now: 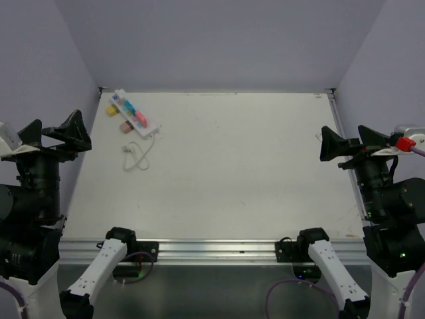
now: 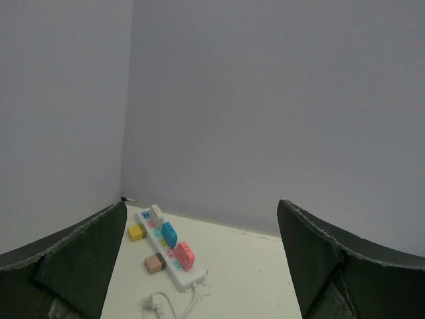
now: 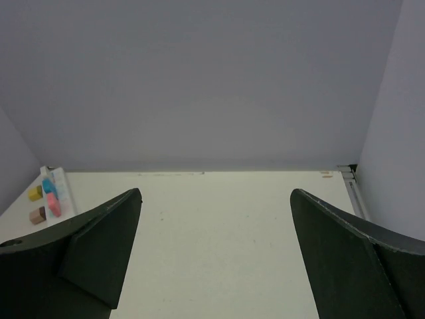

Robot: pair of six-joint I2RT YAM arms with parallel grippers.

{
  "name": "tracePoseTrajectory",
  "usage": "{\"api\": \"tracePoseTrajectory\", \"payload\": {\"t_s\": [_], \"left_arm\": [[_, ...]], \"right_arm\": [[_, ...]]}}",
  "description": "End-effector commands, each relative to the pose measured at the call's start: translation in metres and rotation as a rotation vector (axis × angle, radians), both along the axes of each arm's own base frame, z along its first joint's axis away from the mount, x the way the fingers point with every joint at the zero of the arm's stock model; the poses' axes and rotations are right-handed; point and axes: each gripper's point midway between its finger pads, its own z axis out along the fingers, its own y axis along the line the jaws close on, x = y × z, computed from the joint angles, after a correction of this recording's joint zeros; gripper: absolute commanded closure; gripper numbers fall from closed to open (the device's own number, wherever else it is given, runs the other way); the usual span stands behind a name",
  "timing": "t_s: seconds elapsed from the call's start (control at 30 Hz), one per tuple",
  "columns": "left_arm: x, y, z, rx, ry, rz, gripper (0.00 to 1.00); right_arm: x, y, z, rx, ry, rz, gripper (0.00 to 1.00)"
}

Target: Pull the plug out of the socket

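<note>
While both arms sit raised at the table's side edges, the left gripper (image 1: 53, 133) has its fingers spread wide, clamped on nothing; the right gripper (image 1: 350, 143) is likewise spread. Both are well apart from the socket (image 1: 135, 116), which lies diagonally in the far-left corner of the table (image 1: 252, 173). Seated on it: white plug (image 2: 157, 214), blue plug (image 2: 169, 234), pink plug (image 2: 185, 256). Yellow block (image 2: 136, 232) and brown block (image 2: 155, 263) rest just beside the strip. The looped cord (image 1: 136, 154) lies at its near end.
</note>
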Motion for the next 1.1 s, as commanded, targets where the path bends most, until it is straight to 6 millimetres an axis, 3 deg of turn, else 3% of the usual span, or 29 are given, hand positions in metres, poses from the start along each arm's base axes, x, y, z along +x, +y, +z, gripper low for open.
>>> {"api": "tracePoseTrajectory", "payload": {"t_s": [0.0, 0.3, 0.53, 0.7, 0.73, 0.8, 0.83, 0.87, 0.9, 1.03, 1.07], "left_arm": [[-0.003, 0.001, 0.004, -0.017, -0.016, 0.004, 0.0], [0.007, 0.003, -0.006, -0.023, 0.01, 0.023, 0.0], [0.052, 0.0, -0.051, -0.05, 0.153, 0.059, 0.0], [0.102, -0.011, -0.114, -0.064, 0.356, 0.063, 0.01], [0.12, -0.016, -0.14, -0.058, 0.432, 0.06, 0.01], [0.14, -0.027, -0.166, -0.076, 0.482, 0.028, 0.0], [0.156, -0.033, -0.198, -0.072, 0.561, 0.021, 0.0], [0.166, -0.039, -0.209, -0.104, 0.571, 0.008, 0.0], [0.181, -0.043, -0.234, -0.115, 0.629, 0.012, 0.0], [0.211, -0.05, -0.313, -0.167, 0.782, 0.05, 0.0], [0.22, -0.047, -0.32, -0.194, 0.767, 0.08, 0.0]], "right_arm": [[-0.006, 0.001, 0.013, 0.01, -0.05, 0.008, 0.01], [0.005, 0.006, 0.0, 0.026, -0.025, 0.027, 0.01], [0.022, 0.017, -0.028, 0.058, 0.049, 0.074, 0.01], [0.04, 0.023, -0.059, 0.067, 0.141, 0.082, 0.01], [0.042, 0.023, -0.064, 0.066, 0.155, 0.08, 0.01], [0.05, 0.025, -0.082, 0.044, 0.216, 0.081, 0.01], [0.053, 0.025, -0.089, 0.038, 0.244, 0.081, 0.01], [0.055, 0.025, -0.094, 0.032, 0.265, 0.075, 0.01], [0.059, 0.025, -0.106, 0.025, 0.309, 0.071, 0.01], [0.063, 0.03, -0.127, 0.015, 0.375, 0.087, 0.01], [0.063, 0.03, -0.129, 0.013, 0.375, 0.09, 0.01]]}}
